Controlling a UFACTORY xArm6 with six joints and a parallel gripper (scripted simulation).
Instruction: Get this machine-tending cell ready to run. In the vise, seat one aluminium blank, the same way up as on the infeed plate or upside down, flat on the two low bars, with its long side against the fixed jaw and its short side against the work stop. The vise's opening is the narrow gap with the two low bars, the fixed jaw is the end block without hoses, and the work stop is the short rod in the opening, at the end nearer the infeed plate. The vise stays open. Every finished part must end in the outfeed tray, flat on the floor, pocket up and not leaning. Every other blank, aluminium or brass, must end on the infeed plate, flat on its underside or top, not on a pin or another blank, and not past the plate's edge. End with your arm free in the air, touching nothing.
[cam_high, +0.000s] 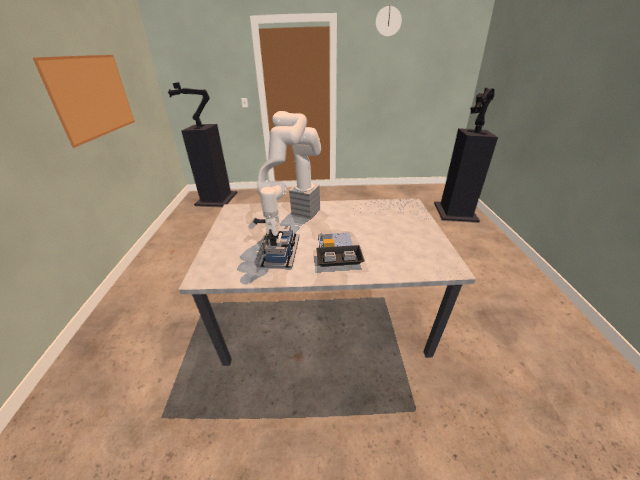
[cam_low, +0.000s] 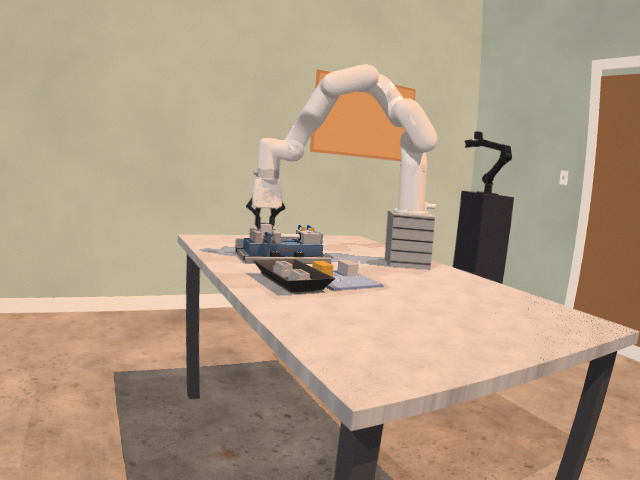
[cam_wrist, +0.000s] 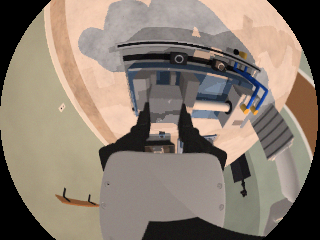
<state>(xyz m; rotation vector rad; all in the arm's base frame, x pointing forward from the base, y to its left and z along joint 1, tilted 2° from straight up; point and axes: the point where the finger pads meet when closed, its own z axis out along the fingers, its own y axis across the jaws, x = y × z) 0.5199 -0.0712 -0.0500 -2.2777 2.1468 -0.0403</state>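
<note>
The pincer (cam_low: 265, 219) points straight down over the vise (cam_low: 281, 246), clenched on a grey metal block (cam_low: 266, 227), an aluminium blank by its colour. The black fingers pinch its two sides, which leaves its underside free to go down onto the low bars. The block sits directly under the pincer, low in the vise opening beside the end block without hoses; whether it already rests on the bars cannot be told. The grip looks kept on so the block can be pressed against the fixed jaw and the stop rod before letting go.

Off to the pincer's side, toward the arm's base, stands the vise's other end block with blue and yellow hose fittings (cam_low: 305, 227). Well apart from the pincer, on the near side of the vise in the exterior view, the black tray (cam_low: 294, 279) holds two grey parts (cam_high: 338, 255) lying flat. That half of the job looks done.

Just beyond the tray, the blue plate (cam_low: 361, 281) carries a yellow block (cam_low: 323, 267) and another grey block (cam_low: 347, 266), flat, where spare blanks belong.

Likely next: seat it, open, lift away from the surface (cam_low: 413, 330).
</note>
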